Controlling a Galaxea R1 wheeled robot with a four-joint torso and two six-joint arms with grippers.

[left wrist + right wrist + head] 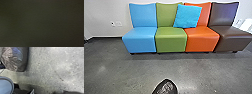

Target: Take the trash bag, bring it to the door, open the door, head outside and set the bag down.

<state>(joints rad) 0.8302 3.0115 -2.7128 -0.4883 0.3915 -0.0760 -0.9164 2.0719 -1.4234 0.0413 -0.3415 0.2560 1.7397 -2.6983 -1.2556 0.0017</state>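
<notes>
"Where's the trash bag [15, 59]?"

"In the right wrist view: crinkled dark plastic with a bluish sheen, seen against a pale, speckled floor [56, 69]. I can't tell if it's touching that floor."

"Anything near it?"

"A round thing with a grey rim and a pale blue face [5, 85], just apart from the bag."

"And the jaws?"

"Can't tell, right or left, whether they're open, closed or gripping the bag. The left wrist view is dark and greenish."

"What's ahead of the robot?"

"Four armless seats in a row by a pale wall [106, 12]: blue seat [139, 40], green seat [171, 40], orange seat [201, 40], brown seat [230, 38]. A bright blue cushion [187, 16] leans across the green and orange backrests."

"Closer in?"

"A dark, rounded thing with grey shine [165, 87], at the head view's bottom edge. Could be part of the bag, but too little of it shows to be sure."
</notes>
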